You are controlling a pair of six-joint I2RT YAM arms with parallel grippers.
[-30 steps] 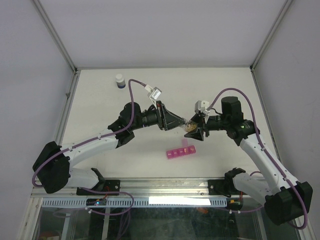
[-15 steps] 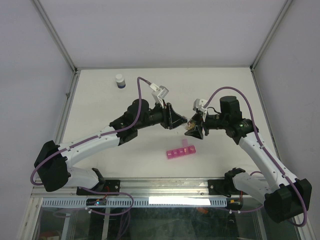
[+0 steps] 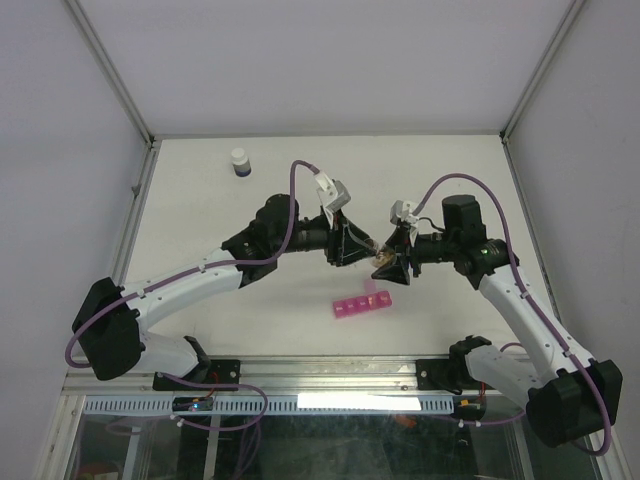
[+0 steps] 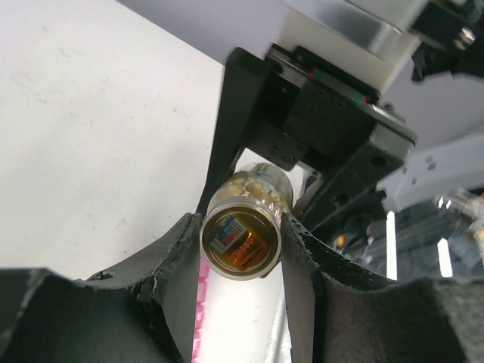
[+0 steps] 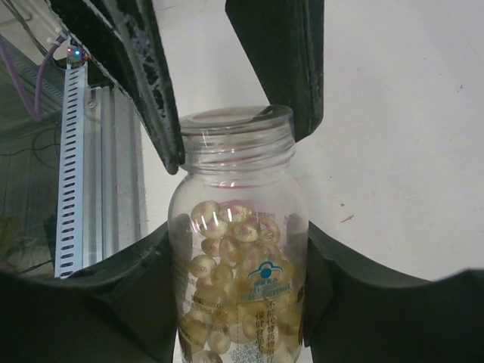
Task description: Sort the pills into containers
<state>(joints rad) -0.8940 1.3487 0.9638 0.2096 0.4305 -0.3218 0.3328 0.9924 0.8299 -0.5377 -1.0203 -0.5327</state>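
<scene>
You have a white table (image 3: 200, 200) with both arms reaching in over its middle, the left arm (image 3: 190, 285) from the near left and the right arm (image 3: 520, 300) from the near right. They meet at a clear bottle (image 5: 238, 189), which is lifted off the surface and lies roughly level between them.

Your right gripper (image 3: 393, 265) is clamped across the bottle's body, one finger on each side. Your left gripper (image 4: 240, 249) is closed down tight on the threaded neck end (from the right wrist camera you can see its two dark fingers pinching either side of the rim). No cap is on the mouth.

The pink pill box (image 3: 362, 303) lies flat on the table just near of the bottle, between the two arms. A small white-capped bottle (image 3: 239, 162) stands well apart at the far left.

Yellowish pills (image 5: 227, 227) fill the lower part of the clear bottle.
</scene>
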